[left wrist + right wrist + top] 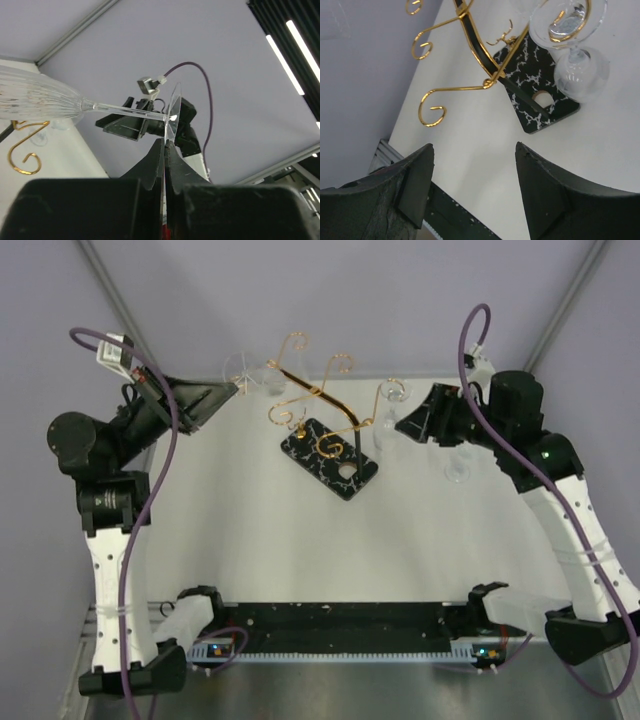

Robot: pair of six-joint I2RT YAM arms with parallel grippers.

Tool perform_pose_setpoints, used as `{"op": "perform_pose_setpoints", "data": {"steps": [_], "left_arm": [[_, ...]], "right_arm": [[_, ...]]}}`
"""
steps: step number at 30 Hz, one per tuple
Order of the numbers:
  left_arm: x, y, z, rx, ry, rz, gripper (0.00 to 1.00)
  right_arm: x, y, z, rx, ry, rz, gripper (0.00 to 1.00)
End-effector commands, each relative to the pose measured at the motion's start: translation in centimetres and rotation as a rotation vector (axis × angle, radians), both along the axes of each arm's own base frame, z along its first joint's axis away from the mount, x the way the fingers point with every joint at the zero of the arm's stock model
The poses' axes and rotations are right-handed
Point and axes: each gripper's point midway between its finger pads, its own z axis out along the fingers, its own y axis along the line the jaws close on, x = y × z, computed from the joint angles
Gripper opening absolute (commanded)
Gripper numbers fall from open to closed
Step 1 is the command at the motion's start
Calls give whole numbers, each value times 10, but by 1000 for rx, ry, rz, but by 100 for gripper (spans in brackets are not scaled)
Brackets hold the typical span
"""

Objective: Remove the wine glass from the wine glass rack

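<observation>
1. There was the white table [250,530], and both arms were reaching in towards its far side.
2. Dead centre stood the wine glass rack [330,455], gold wire with curled scroll arms on a black rectangular base veined with white.
3. Out at the rack's ten o'clock was the wine glass [40,97], clear with a ribbed bowl. It lay on its side in the air, bowl just above a gold scroll. I could not tell whether they touched.
4. A second clear wine glass [580,72] hung bowl-down at the rack's two o'clock, its foot caught in a gold loop.
5. The left gripper [164,155] had its black fingers pinched tight on the thin round foot of the ribbed glass.
6. The right gripper [474,150] hovered beside the hanging glass, its fingers spread wide and gripping nothing.
</observation>
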Motion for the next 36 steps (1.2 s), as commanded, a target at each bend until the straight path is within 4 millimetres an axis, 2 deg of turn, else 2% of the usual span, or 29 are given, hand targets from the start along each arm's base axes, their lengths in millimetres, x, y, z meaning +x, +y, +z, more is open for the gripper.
{"op": "perform_pose_setpoints", "data": {"steps": [1,2,3,4,7,12,13,20,26,36], "left_arm": [[-9,-2,37,-93,-103,-77,0],[-12,-2,46,-114,-133,-98,0],[-10,-2,51,-134,-134,-114,0],[-9,-3,57,-154,-136,-136,0],[-7,-6,67,-208,-134,-192,0],[-4,-14,69,-295,-133,-279,0],[-1,-14,67,-303,-126,-279,0],[-16,-35,56,-373,-112,-393,0],[-23,-37,45,-412,-99,-408,0],[-34,-34,49,-437,-122,-433,0]], "right_arm": [[-9,23,35,168,-88,96,66],[-8,29,45,218,-114,118,66],[-9,34,45,250,-100,136,67],[-11,39,57,303,-131,165,66],[-12,54,76,434,-152,239,67],[-8,71,100,603,-182,352,67],[-7,74,101,624,-180,371,67],[-2,81,110,707,-219,439,67],[-4,83,121,773,-273,497,68],[1,84,120,788,-293,498,68]]}}
